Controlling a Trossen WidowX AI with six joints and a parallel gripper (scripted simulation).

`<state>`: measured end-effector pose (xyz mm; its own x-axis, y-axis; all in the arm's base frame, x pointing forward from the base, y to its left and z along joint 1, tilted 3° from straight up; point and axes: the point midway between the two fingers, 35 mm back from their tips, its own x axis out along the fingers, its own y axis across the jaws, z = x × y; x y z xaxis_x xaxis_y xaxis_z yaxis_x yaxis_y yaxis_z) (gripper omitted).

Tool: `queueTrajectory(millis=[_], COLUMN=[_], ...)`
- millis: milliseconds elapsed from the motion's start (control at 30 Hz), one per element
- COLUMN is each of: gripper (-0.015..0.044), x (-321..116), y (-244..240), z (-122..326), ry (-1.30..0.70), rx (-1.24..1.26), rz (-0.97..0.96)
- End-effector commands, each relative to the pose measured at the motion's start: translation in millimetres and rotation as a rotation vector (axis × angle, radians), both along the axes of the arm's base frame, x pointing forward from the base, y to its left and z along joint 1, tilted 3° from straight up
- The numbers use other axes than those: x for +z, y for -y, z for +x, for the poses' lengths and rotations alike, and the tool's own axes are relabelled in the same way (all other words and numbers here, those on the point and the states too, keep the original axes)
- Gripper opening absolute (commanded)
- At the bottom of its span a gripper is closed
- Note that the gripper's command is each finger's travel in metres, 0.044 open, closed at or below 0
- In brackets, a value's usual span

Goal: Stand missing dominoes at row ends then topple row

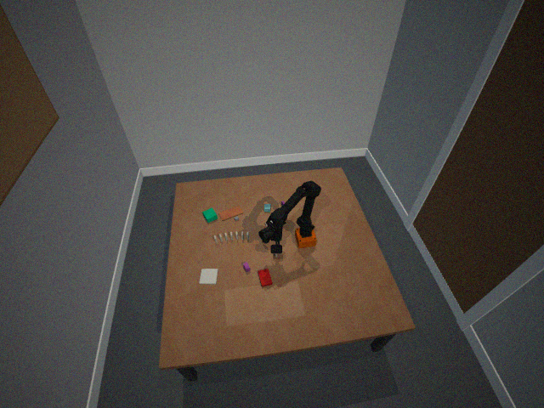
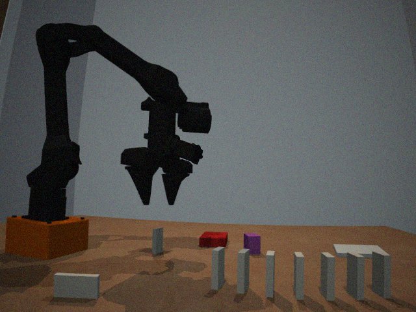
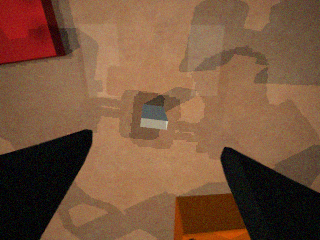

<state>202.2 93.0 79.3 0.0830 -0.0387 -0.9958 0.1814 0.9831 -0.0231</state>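
row: seven pale dominoes upright on worktop, evenly spaced as far as seen; none toppled.
end effector: fingers spread, nothing between them; off the row's arm-side end, above the upright loose domino.
upright loose domino: standing well apart from the row, off its arm-side end; not placed.
lying domino: on a long edge, also off the row's arm-side end; not placed.
progress: early, by my judgement; no loose piece set at the row yet.
remaining: stand both at the row, matching spacing, release each, then nudge one end piece.
writing: no brands, labels or lettering legible.
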Motion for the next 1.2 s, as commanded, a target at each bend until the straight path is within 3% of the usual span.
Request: queueTrajectory(millis=[0, 133, 400, 1133, 1167], gripper=[0.044, 0.044, 0.044, 0.044, 0.0414], x=[8, 3, -55, -72, -72], y=[-1, -1, 0, -1, -1], z=[-3, -1, 2, 2, 2], ry=[-0.021, -0.021, -0.021, -0.021, -0.021], rx=[0.003, 0.003, 0.003, 0.003, 0.003], rz=[0.04, 0.038, 0.037, 0.037, 0.037])
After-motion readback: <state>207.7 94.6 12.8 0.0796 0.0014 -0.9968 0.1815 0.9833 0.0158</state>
